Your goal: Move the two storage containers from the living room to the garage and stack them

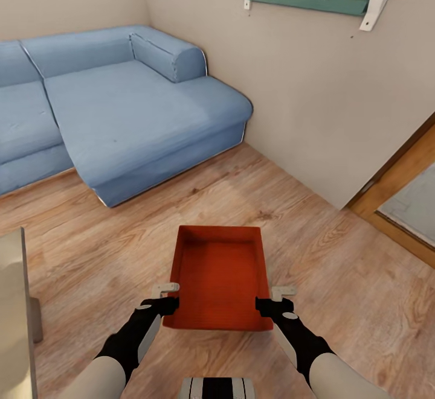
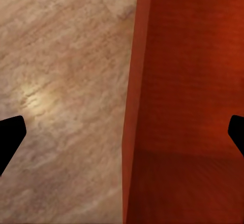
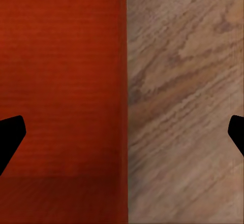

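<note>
Living room, light wood plank floor (image 1: 90, 242) underfoot. One orange-red storage container (image 1: 220, 275) between the two grippers, lidless, nothing inside, near end level with them and far end pointing away toward the blue corner sofa (image 1: 121, 115).

Left gripper (image 1: 170, 297) at the container's left wall near the near corner, jaws spread, straddling that wall: one dark fingertip (image 2: 10, 137) over bare planks outside, the other over the ribbed bottom inside. Not closed on the wall; contact with it cannot be told.

Right gripper (image 1: 273, 300) mirrored at the right wall, jaws likewise spread across it, one fingertip (image 3: 11, 135) above the container's red bottom, the other above the wood grain outside. Released, not clamped.

Beyond the right gripper, a wood-framed doorway (image 1: 399, 200) in the white wall; higher up, a green wall shelf (image 1: 308, 2) with books.
</note>
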Available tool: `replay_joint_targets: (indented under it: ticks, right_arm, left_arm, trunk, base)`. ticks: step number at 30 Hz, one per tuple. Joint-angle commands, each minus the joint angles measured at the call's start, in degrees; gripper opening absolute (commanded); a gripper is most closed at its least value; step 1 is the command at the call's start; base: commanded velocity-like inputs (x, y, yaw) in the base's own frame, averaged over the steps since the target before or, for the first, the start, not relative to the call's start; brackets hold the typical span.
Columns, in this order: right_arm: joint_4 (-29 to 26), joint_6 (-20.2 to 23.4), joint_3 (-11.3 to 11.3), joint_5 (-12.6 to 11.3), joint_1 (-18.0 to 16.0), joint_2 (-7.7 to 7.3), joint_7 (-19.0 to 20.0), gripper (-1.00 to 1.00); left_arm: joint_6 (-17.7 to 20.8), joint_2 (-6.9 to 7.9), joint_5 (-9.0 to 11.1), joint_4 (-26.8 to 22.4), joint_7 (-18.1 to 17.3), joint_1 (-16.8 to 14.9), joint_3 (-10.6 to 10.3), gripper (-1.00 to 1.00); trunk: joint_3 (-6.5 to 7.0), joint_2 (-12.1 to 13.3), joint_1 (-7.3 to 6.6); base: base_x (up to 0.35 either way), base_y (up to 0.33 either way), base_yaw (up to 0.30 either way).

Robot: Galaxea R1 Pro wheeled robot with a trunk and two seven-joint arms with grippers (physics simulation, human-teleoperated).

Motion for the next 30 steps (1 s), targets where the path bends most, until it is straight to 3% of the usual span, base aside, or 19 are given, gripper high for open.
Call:
replay_joint_targets:
  ticks: [1, 16, 30]
  right_arm:
    - [-0.1, 0.2, 0.5, -0.6, 0.0, -0.01, -0.4, 1.0]
    - [-0.1, 0.2, 0.5, -0.6, 0.0, 0.02, -0.4, 1.0]
    - [-0.1, 0.2, 0.5, -0.6, 0.0, 0.01, -0.4, 1.0]
  left_arm:
    - [0.3, 0.0, 0.5, -0.1, 0.4, 0.0, -0.2, 1.0]
    - [0.3, 0.04, 0.5, -0.1, 0.4, 0.0, -0.2, 1.0]
    - [0.3, 0.05, 0.5, -0.1, 0.4, 0.0, -0.2, 1.0]
  trunk:
    - [-0.22, -0.4, 0.22]
    - [-2.91, -6.4, 3.51]
    - [-2.91, -6.4, 3.51]
  base:
    - [0.0, 0.0, 0.0]
    - [0.0, 0.0, 0.0]
    - [0.0, 0.0, 0.0]
